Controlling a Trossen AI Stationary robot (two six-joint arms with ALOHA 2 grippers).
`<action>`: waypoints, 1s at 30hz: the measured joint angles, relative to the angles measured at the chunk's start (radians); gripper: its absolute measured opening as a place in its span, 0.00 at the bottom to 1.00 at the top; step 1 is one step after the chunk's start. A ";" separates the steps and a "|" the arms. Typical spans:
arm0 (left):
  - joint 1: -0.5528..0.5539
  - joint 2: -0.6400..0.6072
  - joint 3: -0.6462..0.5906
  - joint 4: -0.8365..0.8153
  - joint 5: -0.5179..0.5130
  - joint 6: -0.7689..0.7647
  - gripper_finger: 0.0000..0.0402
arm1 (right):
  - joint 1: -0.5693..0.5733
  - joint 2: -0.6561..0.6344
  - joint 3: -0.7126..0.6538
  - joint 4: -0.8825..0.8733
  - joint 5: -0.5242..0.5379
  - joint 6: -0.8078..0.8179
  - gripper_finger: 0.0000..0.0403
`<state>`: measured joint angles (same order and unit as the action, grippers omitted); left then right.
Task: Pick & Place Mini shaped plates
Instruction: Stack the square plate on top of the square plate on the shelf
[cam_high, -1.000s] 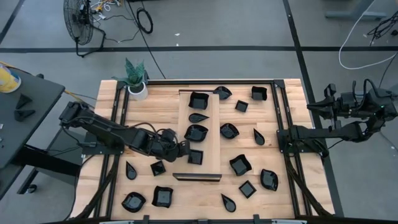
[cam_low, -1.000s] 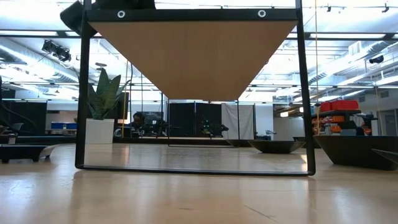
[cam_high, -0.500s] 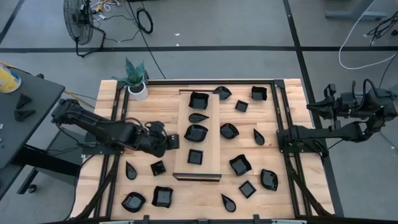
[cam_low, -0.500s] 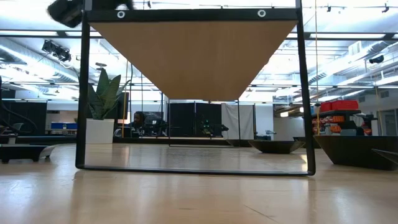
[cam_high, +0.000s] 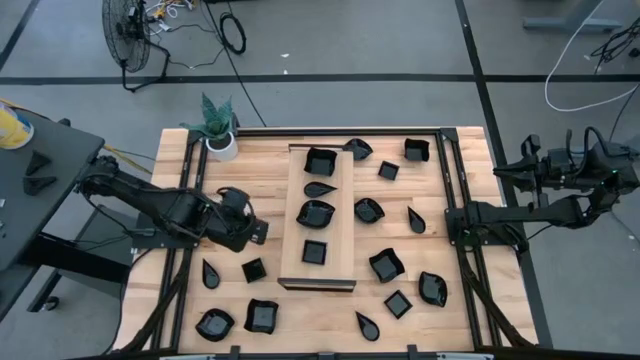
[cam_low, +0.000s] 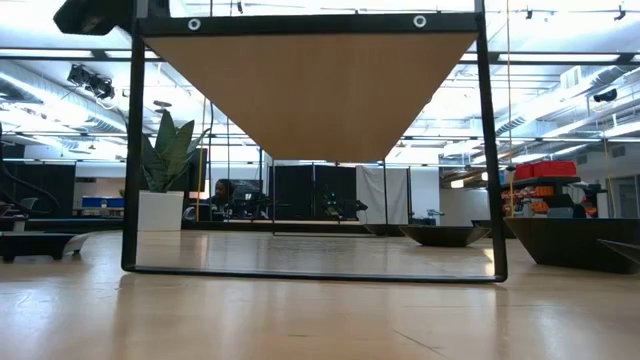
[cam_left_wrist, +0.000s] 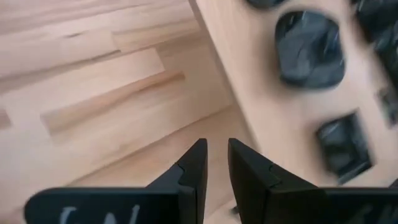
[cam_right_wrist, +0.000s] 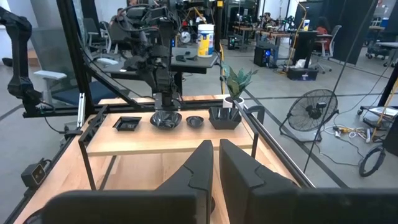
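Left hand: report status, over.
Left hand empty, nearly shut, over bare table beside wooden board. Four black dishes on board. Right hand parked off-table.

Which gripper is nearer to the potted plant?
Left. The left gripper is over the table near the long wooden board, fairly close to the potted plant. The right gripper is off the table's far side.

Premises: an open-plan robotics laboratory or workshop. Evidence: a wooden bench in a black metal frame stands on a grey floor marked off with dark tape lines. A pedestal fan and loose cables lie on the floor. Beyond the bench are office chairs, work desks with equipment, and exposed ceiling lights and ducting. A potted plant sits at one bench corner.
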<state>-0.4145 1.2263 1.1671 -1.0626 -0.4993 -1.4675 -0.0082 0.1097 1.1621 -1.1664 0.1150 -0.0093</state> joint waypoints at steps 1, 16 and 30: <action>0.000 0.000 0.000 -0.014 0.010 0.043 0.17 | 0.000 0.000 0.000 0.000 0.000 0.000 0.08; 0.001 0.004 -0.199 0.024 0.152 0.215 0.17 | 0.000 0.000 0.000 -0.001 0.000 0.000 0.08; -0.011 0.005 -0.442 0.276 0.333 0.224 0.17 | 0.000 0.000 0.000 -0.001 0.000 0.000 0.08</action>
<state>-0.4255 1.2309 0.7249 -0.7862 -0.1660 -1.2431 -0.0085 0.1097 1.1622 -1.1672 0.1150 -0.0093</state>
